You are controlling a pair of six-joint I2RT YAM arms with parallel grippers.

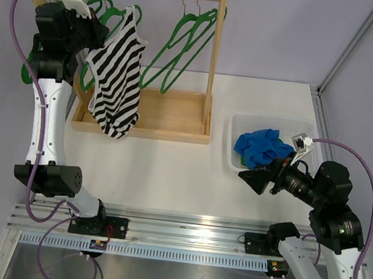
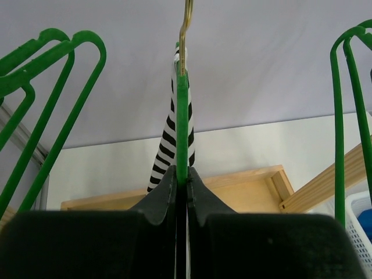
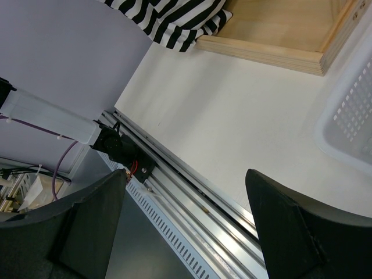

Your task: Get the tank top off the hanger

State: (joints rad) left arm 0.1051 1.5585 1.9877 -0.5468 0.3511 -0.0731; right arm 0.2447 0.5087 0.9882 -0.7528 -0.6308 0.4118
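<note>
Though close, hangers [image 2: 336, 145] beside tank top [image 1: 115, 84]

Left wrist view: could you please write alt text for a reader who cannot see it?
The left end effector is shut on a green hanger that carries a striped tank top and hangs by a gold hook. More hangers flank it, with a wooden base below.
</note>
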